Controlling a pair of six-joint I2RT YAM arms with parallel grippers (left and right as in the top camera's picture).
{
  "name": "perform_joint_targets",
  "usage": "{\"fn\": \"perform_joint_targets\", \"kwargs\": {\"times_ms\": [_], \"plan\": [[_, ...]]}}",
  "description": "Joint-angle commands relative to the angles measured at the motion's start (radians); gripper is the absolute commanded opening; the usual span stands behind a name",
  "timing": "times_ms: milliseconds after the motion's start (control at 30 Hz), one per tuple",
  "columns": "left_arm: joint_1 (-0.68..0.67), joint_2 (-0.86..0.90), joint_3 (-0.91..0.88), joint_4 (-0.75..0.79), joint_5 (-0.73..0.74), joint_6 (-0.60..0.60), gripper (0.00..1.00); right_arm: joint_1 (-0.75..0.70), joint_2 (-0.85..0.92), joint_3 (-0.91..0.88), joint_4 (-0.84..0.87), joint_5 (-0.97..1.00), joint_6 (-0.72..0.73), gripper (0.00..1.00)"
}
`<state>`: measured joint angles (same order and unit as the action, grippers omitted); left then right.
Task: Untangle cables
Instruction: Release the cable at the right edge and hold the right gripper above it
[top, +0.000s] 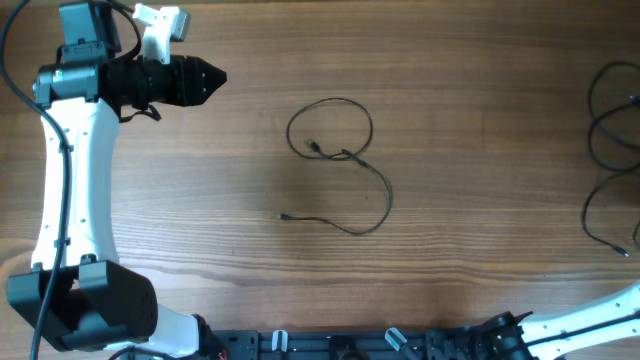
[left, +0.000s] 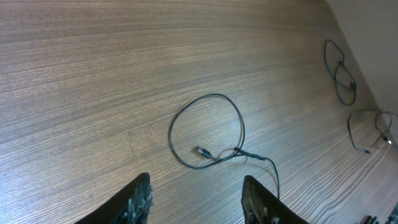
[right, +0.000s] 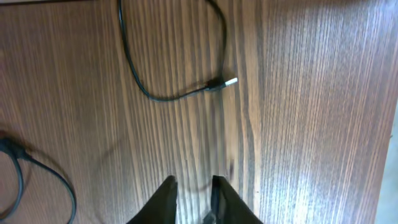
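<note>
One thin black cable (top: 346, 154) lies mid-table as a loop that crosses itself, with a tail curving down to a small plug. It also shows in the left wrist view (left: 238, 150), just ahead of my left gripper (left: 196, 190), which is open, empty and above the wood. More loose black cables (top: 598, 128) lie at the right edge of the table and show small in the left wrist view (left: 339, 71). My right gripper (right: 193, 183) is slightly open, just letting go of a black cable. A cable end with a silver plug (right: 229, 81) lies ahead of it.
The left arm (top: 75, 180) runs along the table's left side. The right arm (top: 590, 312) lies low along the front right edge. Another cable loop (right: 18, 162) lies at the left of the right wrist view. The wooden table (top: 480, 200) fills all the views.
</note>
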<state>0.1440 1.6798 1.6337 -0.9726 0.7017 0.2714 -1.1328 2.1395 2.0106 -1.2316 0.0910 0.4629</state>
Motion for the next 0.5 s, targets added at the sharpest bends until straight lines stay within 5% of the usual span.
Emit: {"fn": "perform_joint_targets", "kwargs": {"times_ms": [0, 200, 333, 467], "plan": [[-0.003, 0.003, 0.016, 0.003, 0.019, 0.005, 0.48, 0.013, 0.015, -0.003, 0.005, 0.013, 0.008, 0.38], [-0.003, 0.003, 0.016, 0.003, 0.019, 0.005, 0.48, 0.018, 0.015, -0.003, 0.004, -0.023, -0.003, 0.54], [-0.003, 0.003, 0.016, 0.003, 0.019, 0.006, 0.49, 0.052, 0.001, -0.002, 0.000, -0.018, -0.015, 0.85], [-0.003, 0.003, 0.016, 0.005, 0.018, 0.013, 0.52, 0.108, -0.069, -0.002, -0.004, 0.029, -0.015, 1.00]]}}
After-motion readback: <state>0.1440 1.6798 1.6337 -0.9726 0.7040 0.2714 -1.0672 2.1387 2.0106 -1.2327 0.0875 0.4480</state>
